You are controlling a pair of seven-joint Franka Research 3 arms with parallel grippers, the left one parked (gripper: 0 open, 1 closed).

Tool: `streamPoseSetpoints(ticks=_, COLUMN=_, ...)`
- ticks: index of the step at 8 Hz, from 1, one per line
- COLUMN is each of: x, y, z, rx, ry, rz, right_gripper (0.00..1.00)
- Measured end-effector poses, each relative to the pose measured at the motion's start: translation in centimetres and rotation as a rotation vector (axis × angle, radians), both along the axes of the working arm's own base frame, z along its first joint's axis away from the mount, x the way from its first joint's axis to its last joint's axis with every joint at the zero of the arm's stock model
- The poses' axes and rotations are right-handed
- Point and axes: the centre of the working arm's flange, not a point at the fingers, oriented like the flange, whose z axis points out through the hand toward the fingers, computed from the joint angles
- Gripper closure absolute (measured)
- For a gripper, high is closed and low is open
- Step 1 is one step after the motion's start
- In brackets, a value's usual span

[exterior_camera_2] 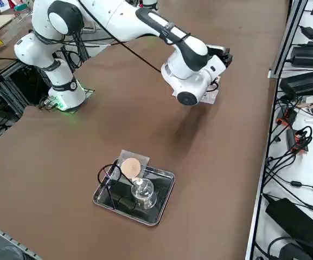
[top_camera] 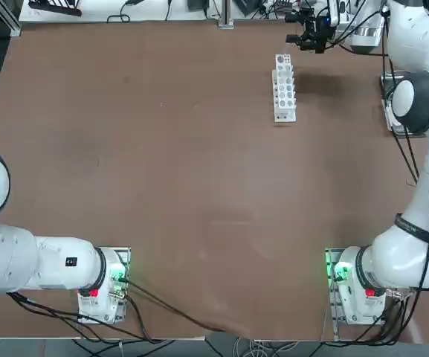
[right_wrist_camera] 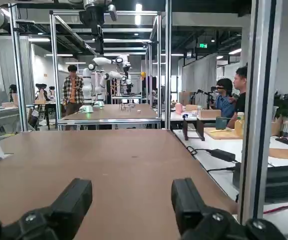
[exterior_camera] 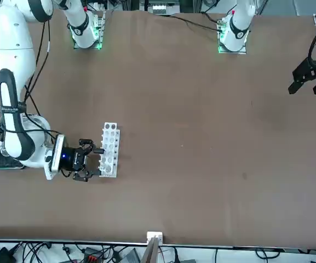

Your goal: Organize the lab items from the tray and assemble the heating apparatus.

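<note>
Our right gripper (right_wrist_camera: pixel 131 210) has its two fingers (right_wrist_camera: pixel 74 202) spread wide with nothing between them; the wrist view shows only bare brown table (right_wrist_camera: pixel 109 160) in the gap. The gripper points level, and well below the fingertips stands the white tube rack (exterior_camera: pixel 110 149), upright and apart from them as far as we can tell in the front view.

Well away from the fingers, on the near side of the table in the right side view, sits the metal tray (exterior_camera_2: pixel 161 203). In it we see the glass burner bottle (exterior_camera_2: pixel 142 190), the black wire tripod (exterior_camera_2: pixel 110 181) lying beside it, and the mesh pad (exterior_camera_2: pixel 130 167) propped over the tray's far rim. We judge nothing of the heating apparatus is assembled yet.

The risks as we see them:
- Lowering the gripper here could clip the tube rack and tip it, since it stands below the fingertips.
- In the tray, the three items crowd and overlap; a grasp at the tripod may drag the mesh pad or knock the burner.
- The burner is smooth glass; an off-centre pinch could let it slip or topple.
</note>
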Motion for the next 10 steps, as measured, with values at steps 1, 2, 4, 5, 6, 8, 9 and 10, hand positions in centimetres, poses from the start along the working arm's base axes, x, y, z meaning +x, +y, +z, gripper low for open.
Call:
streamPoseSetpoints(ticks=1, x=0.2, y=-0.8, z=0.1, rx=-0.012, ry=0.023, rz=-0.010, right_gripper=0.03)
streamPoseSetpoints(ticks=2, x=0.4, y=-2.4, z=0.5, rx=-0.052, ry=0.055, rz=-0.013, right_gripper=0.03)
streamPoseSetpoints(ticks=4, x=0.6, y=-7.3, z=3.8, rx=-0.224, ry=0.171, rz=-0.016, right_gripper=0.03)
streamPoseSetpoints(ticks=5, x=0.5, y=-10.6, z=6.6, rx=-0.325, ry=0.231, rz=-0.045, right_gripper=0.03)
streamPoseSetpoints(ticks=6, x=0.0, y=-14.1, z=9.6, rx=-0.414, ry=0.296, rz=-0.096, right_gripper=0.03)
streamPoseSetpoints(ticks=8, x=-1.7, y=-20.0, z=14.5, rx=-0.613, ry=0.433, rz=-0.198, right_gripper=0.03)
streamPoseSetpoints(ticks=9, x=-2.8, y=-22.5, z=16.0, rx=-0.736, ry=0.482, rz=-0.234, right_gripper=0.03)
streamPoseSetpoints(ticks=10, x=-3.8, y=-24.9, z=17.0, rx=-0.841, ry=0.540, rz=-0.276, right_gripper=0.03)
